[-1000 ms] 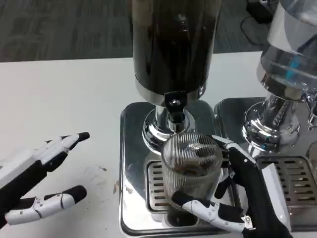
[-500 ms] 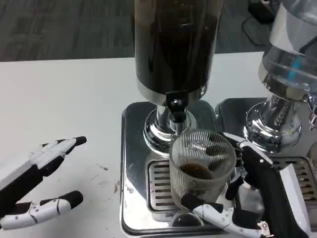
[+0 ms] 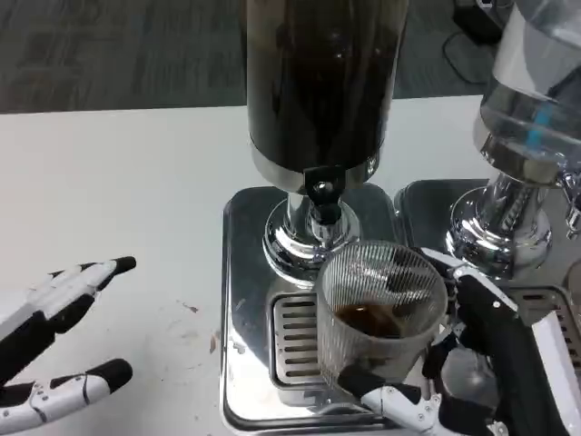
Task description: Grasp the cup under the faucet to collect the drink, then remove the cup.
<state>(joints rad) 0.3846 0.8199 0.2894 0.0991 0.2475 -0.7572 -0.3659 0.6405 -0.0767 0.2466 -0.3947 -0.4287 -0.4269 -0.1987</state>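
Setting appears to be an office or lab test area: white desk (image 3: 109, 173), grey carpet floor (image 3: 118, 54), two beverage dispensers (image 3: 318, 91) on steel drip trays (image 3: 245, 300), cables (image 3: 467, 18) on floor.

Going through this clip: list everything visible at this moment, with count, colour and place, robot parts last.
cup: one, clear ribbed, some dark drink at the bottom, above the drip grate, in front of the faucet.
dark dispenser: one, dark liquid in a clear tank with chrome base, top centre.
faucet: one, black and chrome, under the dark tank.
drip tray: one, silver, with slotted grate, centre.
second dispenser: one, clear with chrome stand, right edge, on its own silver tray.
table: one, white, small brown spots near the tray.
left hand: white and black, fingers apart, lower left, holds nothing.
right hand: white and black, grips the cup.
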